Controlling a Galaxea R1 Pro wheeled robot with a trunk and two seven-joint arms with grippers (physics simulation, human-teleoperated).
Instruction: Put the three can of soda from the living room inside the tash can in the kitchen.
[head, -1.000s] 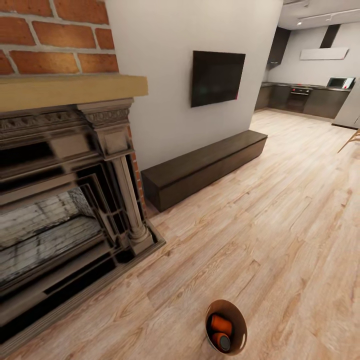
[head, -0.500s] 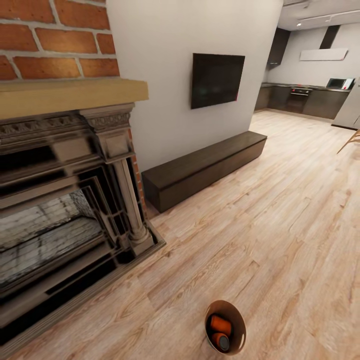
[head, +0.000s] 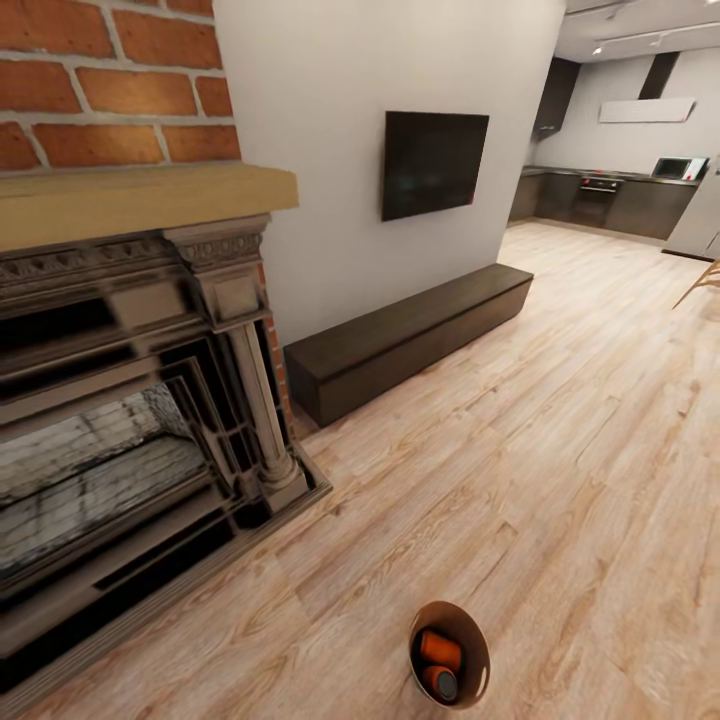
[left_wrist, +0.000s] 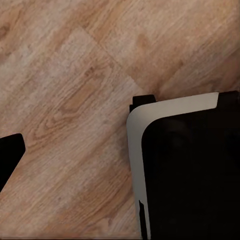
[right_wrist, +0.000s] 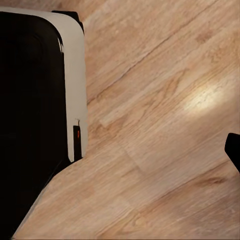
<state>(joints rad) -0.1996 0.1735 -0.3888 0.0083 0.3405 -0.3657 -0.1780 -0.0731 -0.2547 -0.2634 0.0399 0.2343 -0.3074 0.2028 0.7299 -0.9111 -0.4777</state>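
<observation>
Orange soda cans (head: 441, 662) lie inside the trash can (head: 478, 652), which sits on the light wood floor (head: 560, 450) at the bottom edge of the head view, in front of the robot. 2 cans can be made out there: 1 lying on its side toward the back of the bin (head: 440, 648), and 1 nearer the camera with its dark grey top facing up (head: 443, 684). Whether a 3rd can is in the bin cannot be told. The bin's inside is brown and wood-coloured.

To the left stands the red-brick fireplace (head: 110, 90) with a pale wooden mantel (head: 140, 200) and a dark carved surround (head: 230, 340). Beside it, against the white wall, runs a long dark low bench (head: 410, 335), and a black TV (head: 433, 160) hangs on the wall above it. Far back on the right the kitchen (head: 610, 190) opens, with dark cabinets, a built-in oven and a white hood.

The left wrist view looks down on wooden floor planks and a black-and-white part of the robot's body (left_wrist: 190, 165); a dark tip shows at the picture's edge, but whether the left claw is clenched or released cannot be told. The right wrist view shows the same kind of floor and body panel (right_wrist: 40, 115), with a dark tip at its edge, and the right claw's state cannot be told either.
</observation>
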